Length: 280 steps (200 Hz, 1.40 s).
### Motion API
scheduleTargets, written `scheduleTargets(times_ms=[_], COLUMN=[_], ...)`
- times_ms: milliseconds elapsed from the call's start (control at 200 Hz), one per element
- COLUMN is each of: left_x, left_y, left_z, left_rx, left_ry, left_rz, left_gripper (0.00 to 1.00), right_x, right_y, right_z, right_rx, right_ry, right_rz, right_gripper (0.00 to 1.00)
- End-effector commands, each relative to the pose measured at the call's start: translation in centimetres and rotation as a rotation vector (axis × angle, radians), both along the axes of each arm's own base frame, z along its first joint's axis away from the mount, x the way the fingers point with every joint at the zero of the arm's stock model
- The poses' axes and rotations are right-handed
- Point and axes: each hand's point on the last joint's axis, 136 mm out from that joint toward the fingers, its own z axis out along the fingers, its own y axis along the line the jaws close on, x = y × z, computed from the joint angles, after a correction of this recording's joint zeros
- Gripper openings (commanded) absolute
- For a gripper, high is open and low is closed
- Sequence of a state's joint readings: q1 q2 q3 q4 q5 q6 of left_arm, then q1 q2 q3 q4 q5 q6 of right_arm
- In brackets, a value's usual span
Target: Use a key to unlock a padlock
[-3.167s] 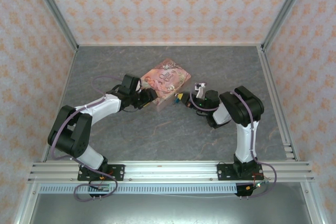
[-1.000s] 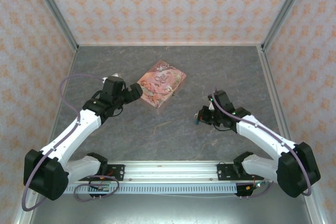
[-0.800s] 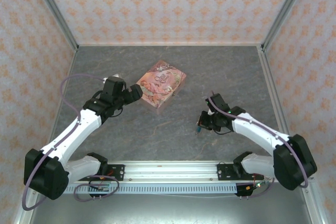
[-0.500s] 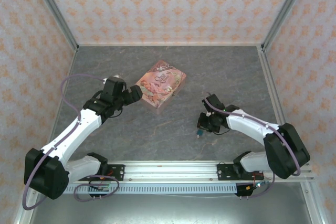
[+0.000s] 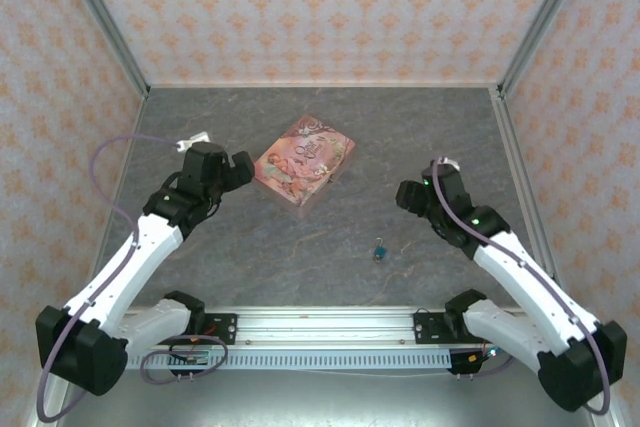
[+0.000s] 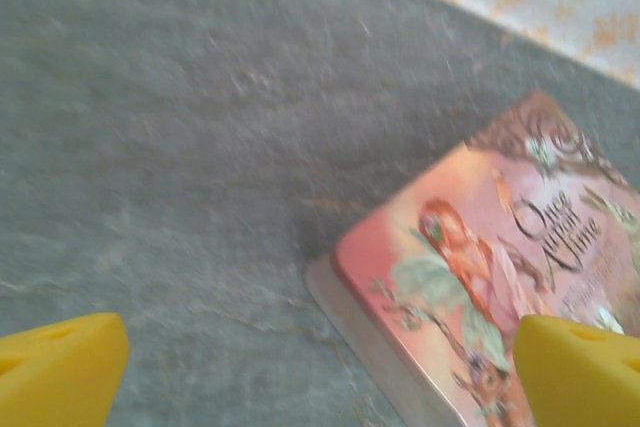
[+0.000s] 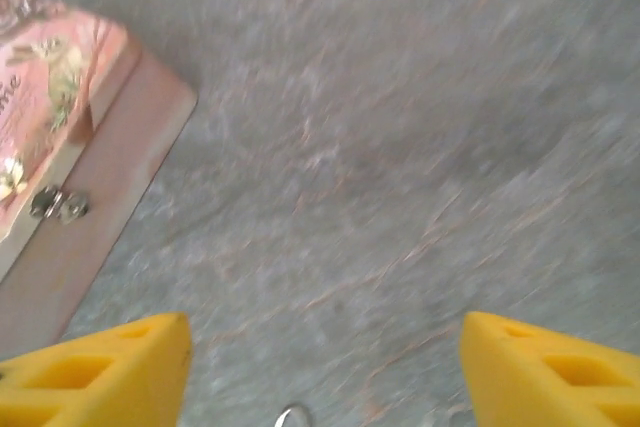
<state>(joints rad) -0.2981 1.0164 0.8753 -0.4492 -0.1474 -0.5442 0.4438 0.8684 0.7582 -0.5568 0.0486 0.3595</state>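
The padlock [image 5: 380,251] was located on the table [image 5: 250,267], toward the near edge and between the two arms, lying free of both grippers. Its shackle was too small for its condition, locked or released, to be determined. The box [image 5: 307,159] was positioned farther back, near the middle of the table and well apart from the padlock.

The left gripper [image 5: 243,169] was held just beside the left corner of the box; contact could not be confirmed. In the left wrist view, its yellow fingertips [image 6: 62,367] were seen spread wide with nothing between them, and a corner of the box was seen ahead and to the right.

The right gripper [image 5: 404,195] was held to the right of the box and behind the padlock, apart from both. In the right wrist view, its jaws were likewise seen spread wide and empty. A side wall of the box, fitted with a small metal latch [image 7: 55,205], was seen at the left. Both wrist views were blurred.
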Motion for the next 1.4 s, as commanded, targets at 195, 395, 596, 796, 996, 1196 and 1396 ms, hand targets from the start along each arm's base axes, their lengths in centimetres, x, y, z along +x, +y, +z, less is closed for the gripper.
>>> scheduleTargets(times_ms=[195, 395, 596, 796, 996, 1196, 1396], left_x=[-0.6, 1.3, 2.6, 3.7, 4.3, 4.7, 5.7], left_y=[7.5, 7.7, 7.5, 6.7, 6.3, 6.2, 6.1], left_z=[3.4, 0.7, -2.5, -4.6, -5.9, -7.3, -10.0], left_rx=[0.321, 0.439, 0.452, 0.488, 0.52, 0.558, 0.524], left_ry=[-0.278, -0.173, -0.17, -0.158, -0.17, -0.196, -0.218], left_rz=[0.287, 0.25, 0.229, 0.149, 0.096, 0.049, -0.006], left_gripper=[1.0, 1.0, 1.0, 1.0, 1.0, 1.0, 0.98], right_x=[0.8, 2.7, 5.7, 8.8, 11.1, 12.9, 12.9], right_y=[-6.8, -9.3, -10.6, -10.6, -10.3, -9.7, -10.4], right_z=[1.5, -1.0, -4.1, -5.4, -8.5, -9.6, -9.5], right_rx=[-0.335, -0.389, -0.29, -0.233, -0.2, -0.188, -0.195], right_ry=[-0.302, -0.342, -0.405, -0.48, -0.43, -0.317, -0.318], right_rz=[-0.132, -0.207, -0.234, -0.199, -0.137, -0.08, -0.12], right_gripper=[0.99, 0.99, 0.99, 0.99, 0.99, 0.99, 0.99])
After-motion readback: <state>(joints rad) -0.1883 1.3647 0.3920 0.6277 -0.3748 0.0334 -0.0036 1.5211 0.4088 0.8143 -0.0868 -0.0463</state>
